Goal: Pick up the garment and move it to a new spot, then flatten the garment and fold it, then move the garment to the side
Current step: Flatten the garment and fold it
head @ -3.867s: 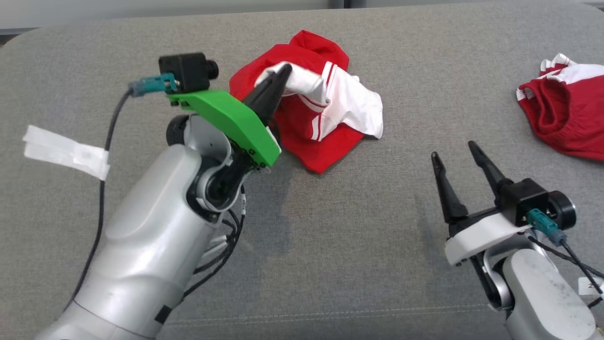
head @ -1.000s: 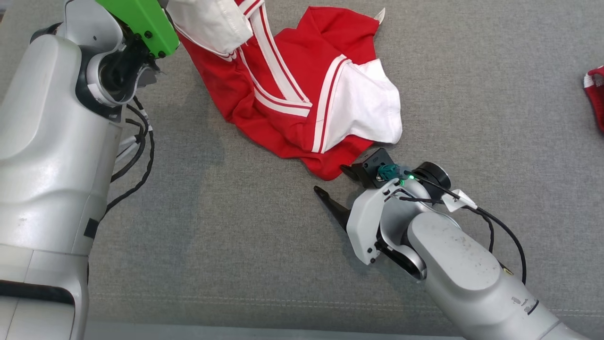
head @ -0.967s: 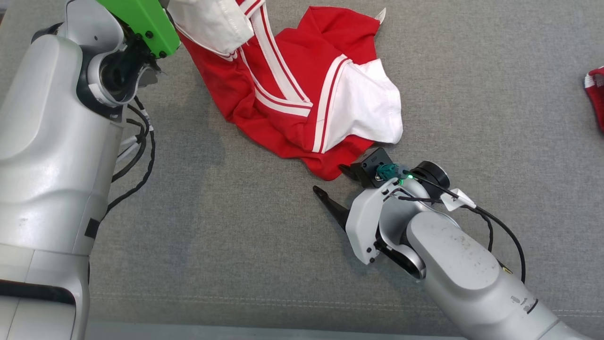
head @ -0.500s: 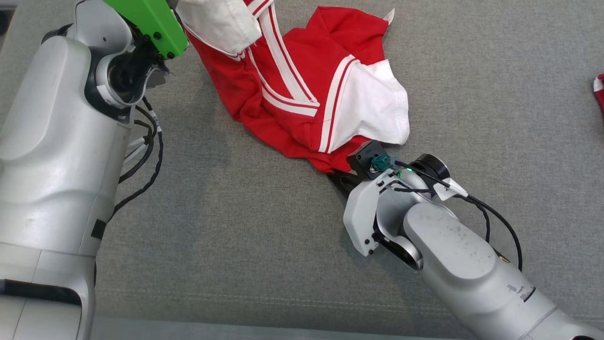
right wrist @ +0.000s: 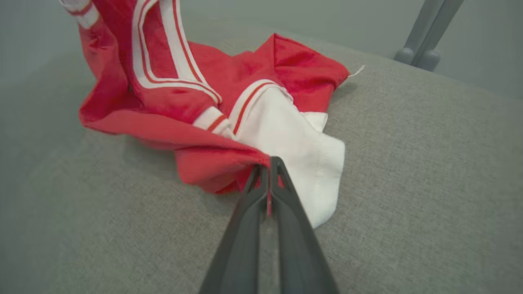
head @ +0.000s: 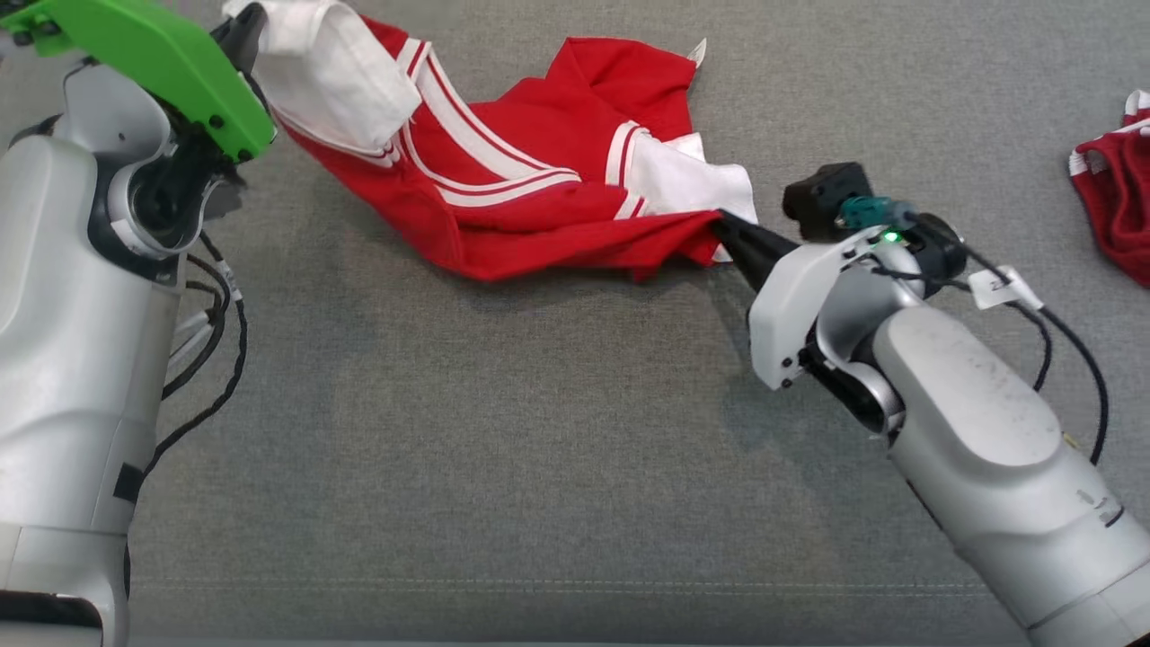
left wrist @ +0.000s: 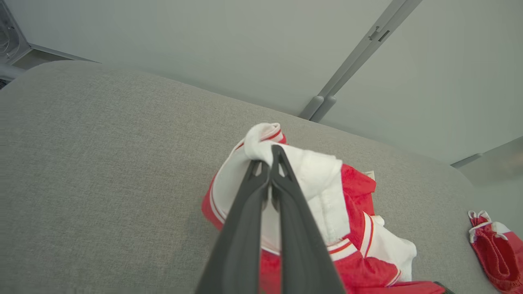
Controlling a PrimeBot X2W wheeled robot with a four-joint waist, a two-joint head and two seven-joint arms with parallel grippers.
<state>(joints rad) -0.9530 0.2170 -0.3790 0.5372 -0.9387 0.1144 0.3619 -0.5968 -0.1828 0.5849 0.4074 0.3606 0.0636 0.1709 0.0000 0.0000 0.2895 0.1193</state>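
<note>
Grey woven cushion (head: pixel 539 449) is spreading under everything, and the red and white shirt (head: pixel 539 207) is lying across its far half, bunched and twisted, one end raised and the rest sagging onto the fabric.

The left gripper (left wrist: pixel 269 157) is clamping a rolled white sleeve, fingers pressed together, and holding that end up off the cushion. The right gripper (right wrist: pixel 267 167) is pinching the red lower edge just beside the other white sleeve, jaws shut on what looks like a thin sliver of cloth, low against the cushion.

To my eye that right-hand bite is the weak point. If the arms are pulling apart to spread the shirt, so little fabric may be slipping free and the shirt dropping back in a heap. The left hold is on a rolled lump, not a flat edge, so it could be unrolling under tension too. The body is twisted between the two holds, and laying it down like this risks trapping a fold underneath.

Another red garment (head: pixel 1114 207) is lying well apart by the right edge; a wide swing of the right arm could be dragging it along.
</note>
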